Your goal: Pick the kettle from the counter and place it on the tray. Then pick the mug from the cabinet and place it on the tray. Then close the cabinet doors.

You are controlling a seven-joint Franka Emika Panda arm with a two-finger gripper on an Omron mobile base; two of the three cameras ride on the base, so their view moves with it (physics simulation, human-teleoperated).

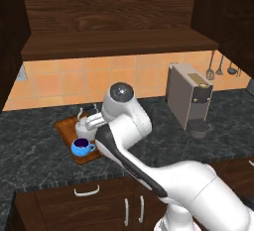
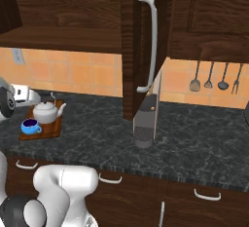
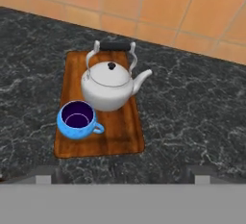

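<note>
The silvery kettle point(image 3: 108, 86) and the blue mug point(image 3: 77, 118) both stand on the reddish-brown tray point(image 3: 122, 134), the mug in front of the kettle. The tray lies on the dark speckled counter point(image 3: 192, 112). My gripper point(image 3: 123, 174) hangs above the tray's near side, open, its tips wide apart with nothing between them. In the left base view the hand point(image 1: 95, 122) partly covers the kettle point(image 1: 83, 127), beside the mug point(image 1: 82, 147). The cabinet point(image 1: 119, 44) stands open, its doors point(image 1: 11, 41) swung out. In the right base view one door point(image 2: 133, 46) is seen edge-on.
A boxy grey coffee machine point(image 1: 191, 98) stands on the counter right of the tray. Kitchen utensils point(image 2: 216, 77) hang on the tiled wall at the far right. Drawers with silver handles point(image 1: 87, 191) run below the counter. The open door's bar handle point(image 2: 151, 41) juts over the counter.
</note>
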